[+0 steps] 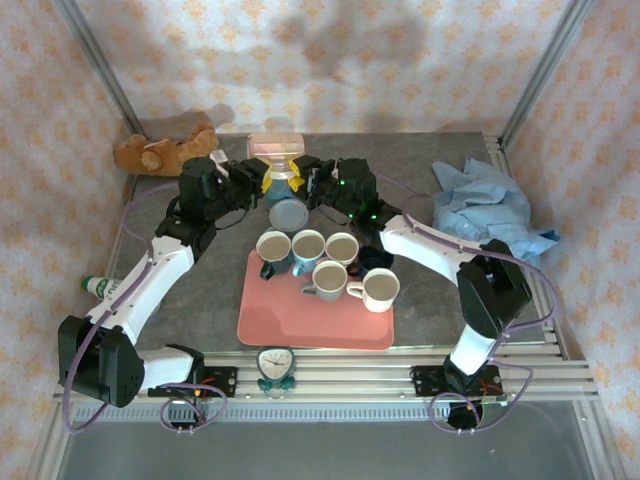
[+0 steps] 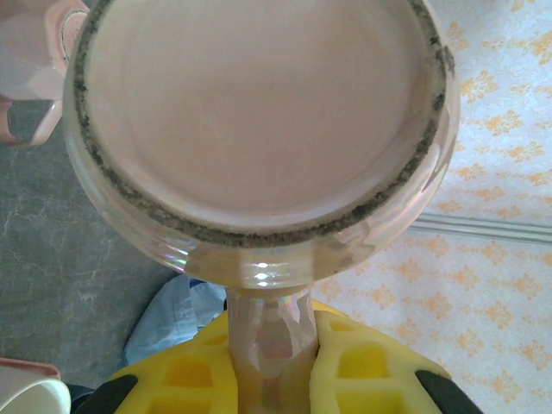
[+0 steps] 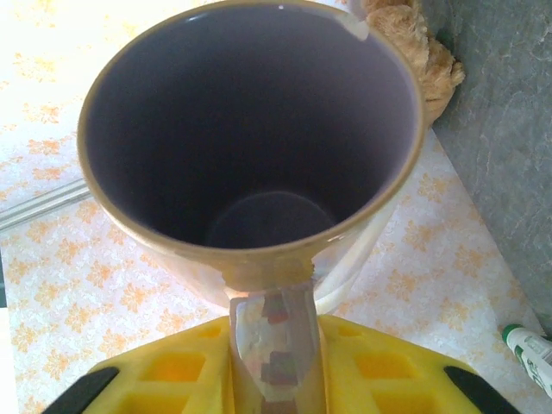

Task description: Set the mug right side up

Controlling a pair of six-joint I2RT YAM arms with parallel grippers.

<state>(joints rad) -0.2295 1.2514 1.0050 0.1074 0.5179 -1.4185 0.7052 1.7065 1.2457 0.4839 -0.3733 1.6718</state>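
Observation:
An iridescent pink mug hangs on its side above the back of the table, between the two arms. In the left wrist view its flat base faces the camera, and my left gripper is shut on the handle. In the right wrist view I look into its dark purple inside. There my right gripper has both yellow fingers against the same handle. Seen from above, the left gripper and right gripper meet just below the mug.
A pink tray holds several upright mugs. A blue-grey mug stands upside down just behind it. A teddy bear lies back left, a blue cloth at right, a bottle at left. A small clock sits at the near edge.

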